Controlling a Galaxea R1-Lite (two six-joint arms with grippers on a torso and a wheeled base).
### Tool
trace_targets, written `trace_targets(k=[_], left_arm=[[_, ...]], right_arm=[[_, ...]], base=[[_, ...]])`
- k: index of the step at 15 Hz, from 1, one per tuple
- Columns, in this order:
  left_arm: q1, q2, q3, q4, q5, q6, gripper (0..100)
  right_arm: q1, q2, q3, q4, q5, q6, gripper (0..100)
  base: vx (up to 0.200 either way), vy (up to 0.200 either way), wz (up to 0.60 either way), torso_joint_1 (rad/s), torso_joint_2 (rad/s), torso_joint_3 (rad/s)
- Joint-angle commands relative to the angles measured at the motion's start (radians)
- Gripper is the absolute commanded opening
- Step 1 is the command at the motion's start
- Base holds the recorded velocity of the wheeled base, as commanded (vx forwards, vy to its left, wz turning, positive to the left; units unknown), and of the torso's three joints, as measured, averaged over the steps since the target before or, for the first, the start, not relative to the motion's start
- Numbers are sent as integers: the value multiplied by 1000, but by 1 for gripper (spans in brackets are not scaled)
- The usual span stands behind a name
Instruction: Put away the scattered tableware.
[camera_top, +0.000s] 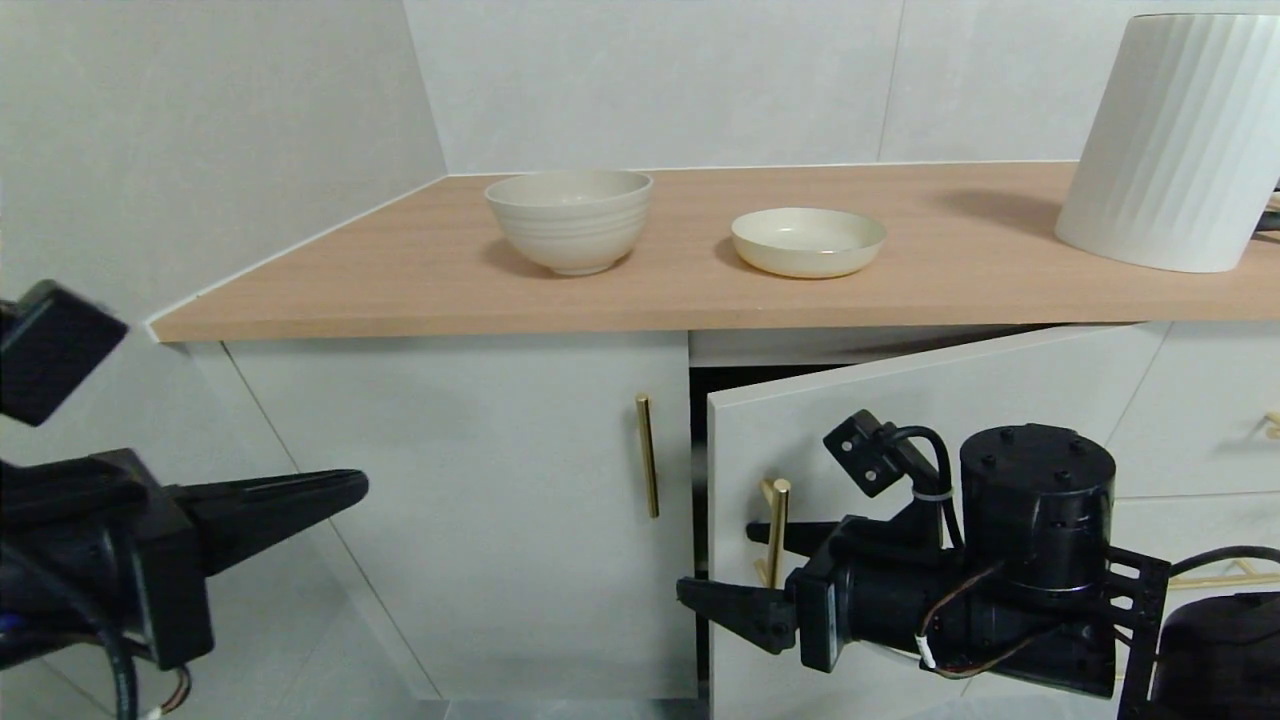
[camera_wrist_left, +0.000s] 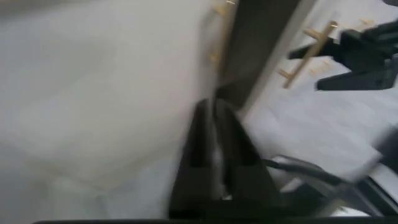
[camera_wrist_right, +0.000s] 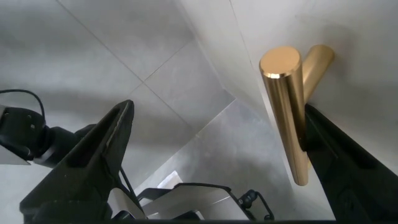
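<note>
A wooden surface runs above a pale cupboard. Two pieces of tableware sit out on it: a deep ribbed bowl toward the left and a shallow dish near it on the right, the two not touching. A tall white ribbed shade stands at the far right of the surface.

Below, the left door is closed. The right door stands ajar, with a dark gap showing at its left edge.

Your right arm is low in front of the right door. Its jaws are wide open, one on each side of that door's gold handle, and not clamped on it. Your left arm is low at the near left, in front of the closed door. Its jaws are pressed almost together and hold nothing.

You look to be at the very start. Neither the bowl nor the dish has been put away, and only the door is partly open. Left to do, most likely: swing that door wide, then carry both pieces down into the cupboard
</note>
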Motion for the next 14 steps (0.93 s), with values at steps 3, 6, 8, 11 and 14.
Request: trace_targets(k=[3, 6, 8, 11, 14], left_arm=[[-112, 249, -51, -62, -4, -25, 0], [-205, 383, -40, -206, -27, -153, 0], [-258, 484, -23, -319, -36, -210, 0], [-275, 620, -23, -416, -52, -216, 0], [-278, 716, -23, -569, -64, -224, 0]], right_arm=[[1, -6, -1, -3, 3, 0, 100], [1, -6, 0, -3, 2, 0, 100], [4, -12, 2, -3, 3, 1, 100], [4, -12, 6, -3, 3, 1, 100], [31, -18, 17, -3, 2, 1, 100]], base=[[0, 0, 0, 0, 0, 0], [0, 0, 0, 0, 0, 0], [0, 0, 0, 0, 0, 0], [0, 0, 0, 0, 0, 0], [0, 0, 0, 0, 0, 0]])
